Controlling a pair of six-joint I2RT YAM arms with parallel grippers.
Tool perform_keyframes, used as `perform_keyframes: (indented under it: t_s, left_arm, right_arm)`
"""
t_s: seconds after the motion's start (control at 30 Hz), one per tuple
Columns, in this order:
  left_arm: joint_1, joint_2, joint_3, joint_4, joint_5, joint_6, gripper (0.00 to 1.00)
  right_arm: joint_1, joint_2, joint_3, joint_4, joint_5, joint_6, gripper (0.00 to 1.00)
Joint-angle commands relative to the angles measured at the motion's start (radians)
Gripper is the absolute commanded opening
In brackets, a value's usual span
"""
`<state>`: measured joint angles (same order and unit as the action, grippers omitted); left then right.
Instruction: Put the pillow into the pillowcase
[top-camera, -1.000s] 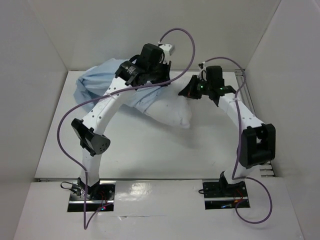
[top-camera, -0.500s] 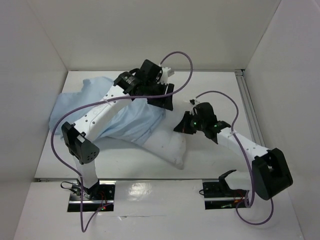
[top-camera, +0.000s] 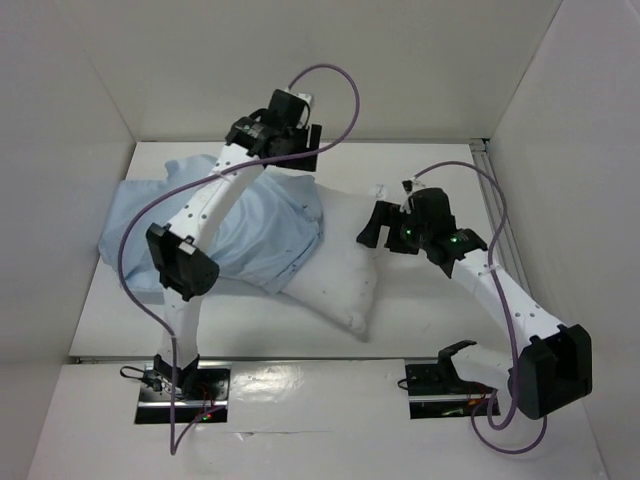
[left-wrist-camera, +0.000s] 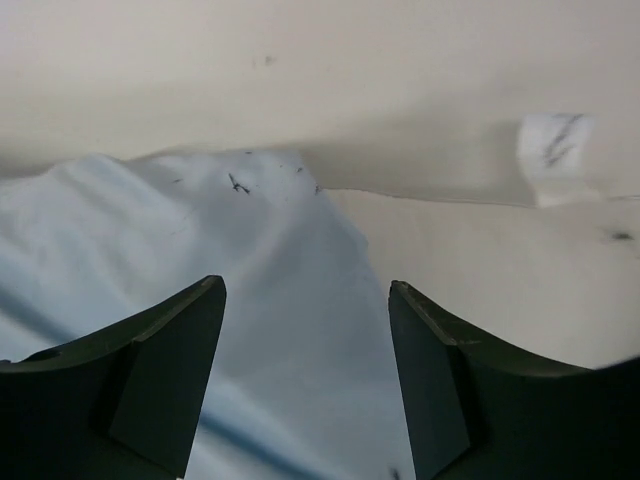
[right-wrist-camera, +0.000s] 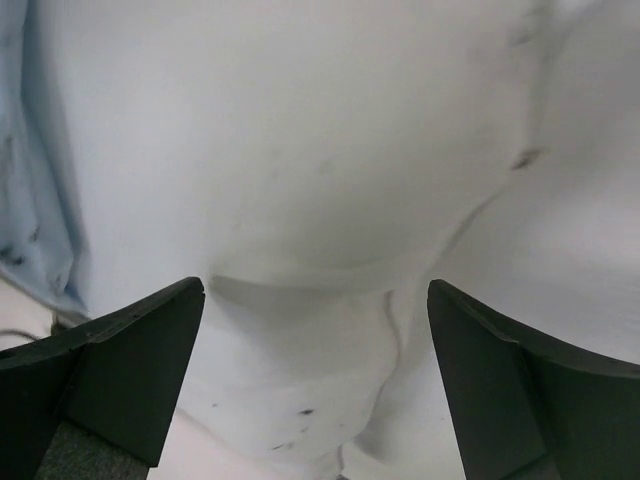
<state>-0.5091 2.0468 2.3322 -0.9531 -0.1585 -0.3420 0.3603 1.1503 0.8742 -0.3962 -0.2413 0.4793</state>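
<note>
1. Because the left hand (left-wrist-camera: 305, 290) and the right hand (right-wrist-camera: 315, 290) both stand wide with nothing between their fingers, nothing pins the plump white rectangular fabric pillow (top-camera: 340, 280). A careless push could slide it back out of the thin, wrinkled light-blue fabric pillowcase (top-camera: 240, 225).
2. A grab at the blue cloth may catch only one layer of the opening. A pull would then drag the case across the white counter (top-camera: 250, 320) rather than over the pillow (I cannot tell from these views where the two layers part).
3. The left arm reaches over the pillowcase to its far edge near the back wall. Its lower links could snag or press the loose cloth if the arm swings low.
4. The pillow's near pointed corner lies close to the counter's near edge, so a shove toward the arm bases might tip it over that edge.
5. The pillow lies at an angle in the middle of the counter, right of the pillowcase. It appears to be partly inside: its upper left is covered in blue, while its right side and near corner are bare.
6. The bare part is puffy and softly creased, with a few small dark specks.
7. The right hand hangs above that bare white fabric, and the left hand above blue cloth.
</note>
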Motion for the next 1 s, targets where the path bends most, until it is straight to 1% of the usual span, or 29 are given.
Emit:
perform_keyframes:
  t_s: [0.0, 0.13, 0.23, 0.33, 0.37, 0.4, 0.43, 0.47, 0.5, 0.53, 0.57, 0.6, 0.63, 0.67, 0.7, 0.73, 0.77, 0.8, 0.83, 0.87, 0.9, 0.93, 0.97]
  left_arm:
    - [-0.014, 0.090, 0.006, -0.023, -0.055, -0.003, 0.79]
    - [-0.014, 0.108, 0.018, 0.007, -0.003, -0.012, 0.79]
    - [-0.014, 0.133, 0.027, 0.007, 0.008, -0.003, 0.79]
    - [-0.014, 0.144, 0.027, -0.021, 0.008, -0.003, 0.67]
    - [-0.014, 0.144, 0.027, -0.021, 0.008, -0.003, 0.49]
    - [-0.014, 0.154, 0.027, -0.021, 0.040, 0.006, 0.38]
    - [-0.014, 0.154, 0.027, -0.021, 0.053, 0.006, 0.23]
    - [-0.014, 0.154, 0.027, -0.032, 0.062, 0.006, 0.06]
    - [-0.014, 0.154, 0.039, -0.032, 0.095, 0.006, 0.00]
    - [-0.014, 0.139, 0.039, -0.032, 0.112, 0.006, 0.00]
    - [-0.014, 0.125, 0.048, -0.023, 0.157, 0.015, 0.00]
    - [-0.014, 0.087, 0.049, -0.022, 0.178, 0.015, 0.00]
    - [-0.026, 0.064, 0.049, -0.009, 0.201, 0.015, 0.00]
    - [-0.035, 0.041, 0.058, 0.000, 0.224, 0.015, 0.00]
    - [-0.057, 0.017, 0.058, 0.026, 0.293, 0.015, 0.00]
    - [-0.072, -0.005, 0.070, 0.042, 0.334, 0.006, 0.00]
    - [-0.087, -0.026, 0.070, 0.057, 0.377, -0.009, 0.00]
    - [-0.104, -0.063, 0.084, 0.077, 0.428, -0.021, 0.00]
    - [-0.135, -0.077, 0.111, 0.108, 0.515, -0.049, 0.00]
    - [-0.152, -0.088, 0.130, 0.122, 0.540, -0.067, 0.00]
    - [-0.169, -0.109, 0.142, 0.141, 0.565, -0.087, 0.00]
    - [-0.198, -0.123, 0.130, 0.213, 0.624, -0.127, 0.00]
    - [-0.212, -0.135, 0.130, 0.250, 0.649, -0.146, 0.00]
  right_arm:
    - [-0.089, -0.024, 0.052, -0.058, 0.007, 0.018, 1.00]
    - [-0.175, -0.001, 0.011, -0.049, -0.093, 0.018, 1.00]
    - [-0.216, 0.008, -0.020, -0.020, -0.115, 0.018, 1.00]
    - [-0.230, 0.034, -0.043, 0.002, -0.170, 0.018, 1.00]
    - [-0.230, 0.043, -0.043, 0.002, -0.199, 0.018, 1.00]
    - [-0.230, 0.060, -0.055, 0.035, -0.217, 0.018, 1.00]
    - [-0.230, 0.069, -0.066, 0.052, -0.240, 0.018, 1.00]
    - [-0.230, 0.078, -0.066, 0.074, -0.298, 0.031, 1.00]
    - [-0.219, 0.087, -0.081, 0.145, -0.331, 0.053, 0.98]
    - [-0.207, 0.103, -0.090, 0.181, -0.351, 0.068, 0.96]
    - [-0.193, 0.103, -0.090, 0.215, -0.364, 0.100, 0.91]
    - [-0.157, 0.127, -0.090, 0.308, -0.365, 0.120, 0.86]
    - [-0.140, 0.140, -0.090, 0.365, -0.375, 0.146, 0.79]
    - [-0.124, 0.158, -0.075, 0.425, -0.375, 0.174, 0.49]
    - [-0.113, 0.179, -0.048, 0.471, -0.394, 0.212, 0.27]
    - [-0.092, 0.228, -0.006, 0.494, -0.407, 0.212, 0.08]
    - [-0.081, 0.245, 0.105, 0.478, -0.417, 0.213, 0.00]
    - [-0.069, 0.255, 0.164, 0.452, -0.417, 0.193, 0.00]
    - [-0.046, 0.243, 0.213, 0.385, -0.403, 0.158, 0.00]
    - [-0.046, 0.226, 0.292, 0.350, -0.392, 0.142, 0.00]
    - [-0.034, 0.207, 0.325, 0.315, -0.374, 0.125, 0.00]
    - [-0.034, 0.171, 0.354, 0.242, -0.365, 0.099, 0.00]
    - [-0.034, 0.152, 0.385, 0.208, -0.351, 0.088, 0.00]
